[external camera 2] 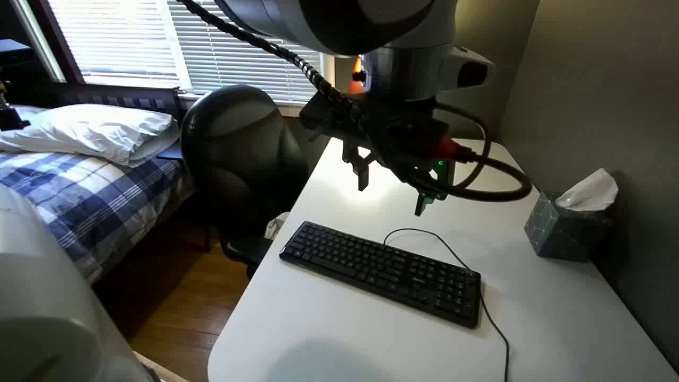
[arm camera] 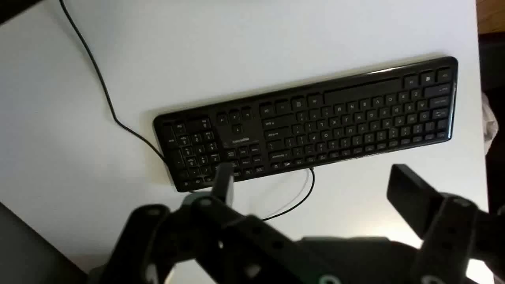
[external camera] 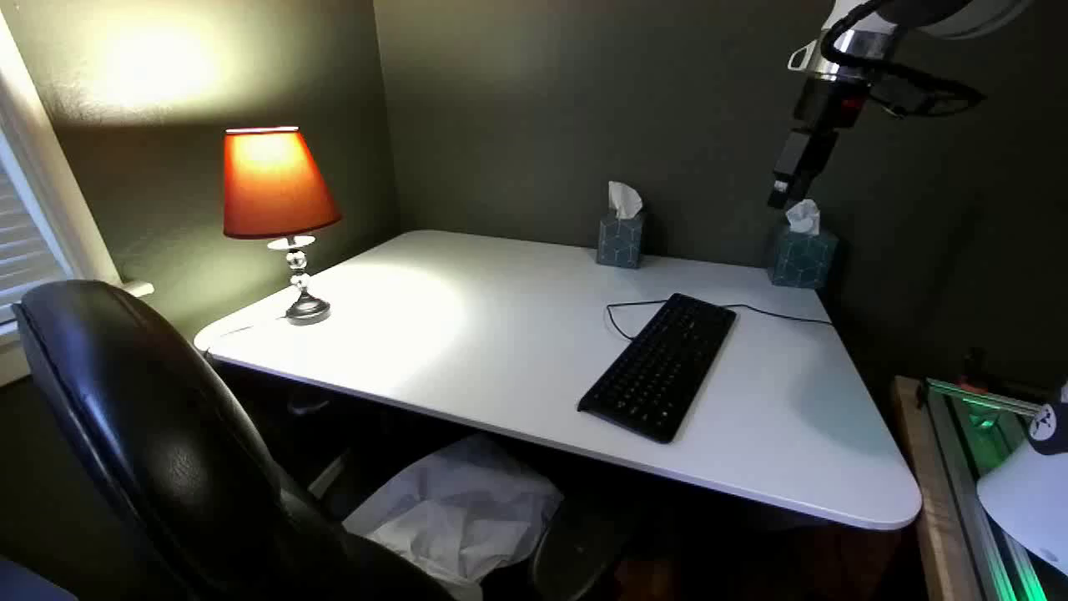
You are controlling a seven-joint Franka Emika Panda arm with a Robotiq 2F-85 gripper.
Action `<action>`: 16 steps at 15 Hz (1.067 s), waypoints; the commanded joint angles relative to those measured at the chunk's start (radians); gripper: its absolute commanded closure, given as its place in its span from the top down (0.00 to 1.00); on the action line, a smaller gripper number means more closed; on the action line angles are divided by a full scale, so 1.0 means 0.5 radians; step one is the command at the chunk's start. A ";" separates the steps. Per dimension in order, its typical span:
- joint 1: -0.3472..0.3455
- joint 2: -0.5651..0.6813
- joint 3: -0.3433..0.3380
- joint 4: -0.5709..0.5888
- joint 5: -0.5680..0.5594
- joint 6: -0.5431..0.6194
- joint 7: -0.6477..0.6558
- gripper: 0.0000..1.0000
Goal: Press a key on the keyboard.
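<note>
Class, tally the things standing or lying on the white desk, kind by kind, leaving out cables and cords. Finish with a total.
Keyboard: 1
Lamp: 1
Tissue boxes: 2
Total: 4

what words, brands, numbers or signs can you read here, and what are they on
"QWERTYUIOP": top letter row of the keyboard, upside down in the wrist view.
"ASDFGHJKL": middle letter row.
"ZXCVBNM": bottom letter row.
Too blurred: pale print near the arrow keys; most remaining key labels.
Too small: round badge on the robot's white body.
</note>
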 commanded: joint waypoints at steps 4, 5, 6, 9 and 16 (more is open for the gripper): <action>-0.025 0.006 0.026 0.003 0.021 -0.003 -0.016 1.00; -0.025 0.006 0.026 0.003 0.021 -0.003 -0.016 1.00; -0.009 0.050 0.048 0.012 0.016 0.010 -0.002 1.00; 0.019 0.169 0.141 0.014 -0.015 0.005 0.046 1.00; 0.080 0.513 0.319 -0.010 -0.007 0.050 0.197 1.00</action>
